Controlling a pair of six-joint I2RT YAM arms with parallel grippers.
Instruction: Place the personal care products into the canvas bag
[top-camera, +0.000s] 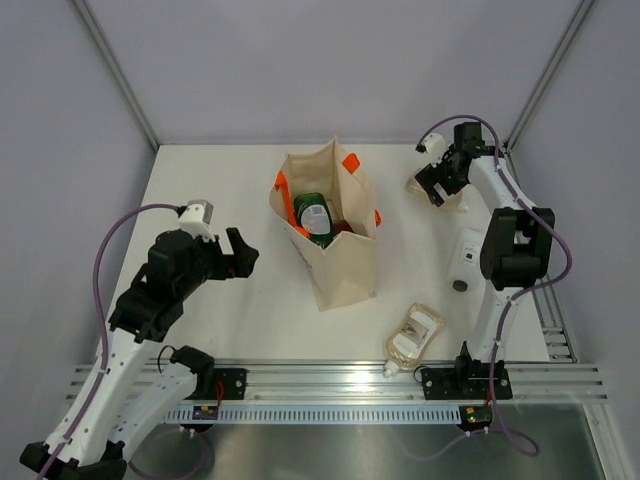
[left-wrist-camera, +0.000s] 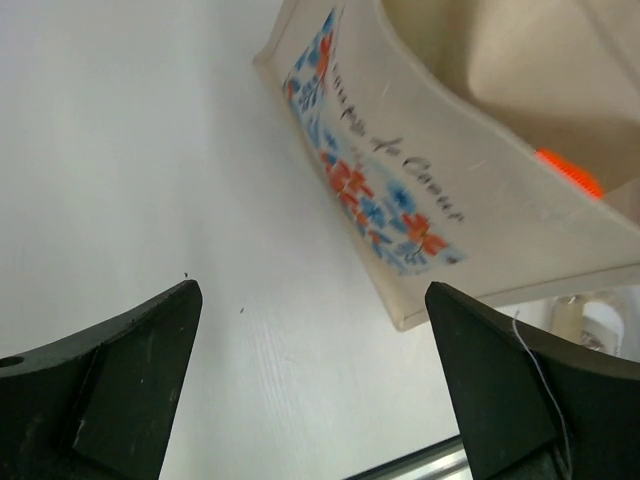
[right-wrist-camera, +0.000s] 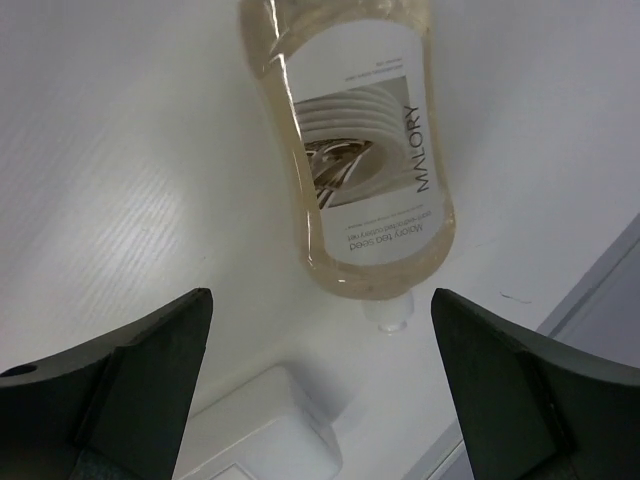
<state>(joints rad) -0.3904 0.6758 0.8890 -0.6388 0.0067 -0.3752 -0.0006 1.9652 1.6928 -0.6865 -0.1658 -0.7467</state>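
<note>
Spotted canvas bag (top-camera: 345, 270) upright mid-table, green bottle (top-camera: 315, 215) inside. Found left gripper (top-camera: 245, 253) spread, empty, left of it; right gripper (top-camera: 437, 188) spread above clear bottle (right-wrist-camera: 350, 150) far right. Saw white bottle (top-camera: 465, 258), second clear bottle outside too.

table (top-camera: 215, 185) | canvas bag (top-camera: 345, 268) ctr | clear bottle front-rt | 2nd clear bottle far rt | white bottle (top-camera: 466, 255) rt

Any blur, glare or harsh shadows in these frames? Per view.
Top external: even diffuse light, sharp, no hard shadows around the canvas bag. Left wrist: the bag's floral print is soft, out of focus up close. Right wrist: clear bottle label legible, small highlights on its clear plastic; tool fingers dark.
</note>
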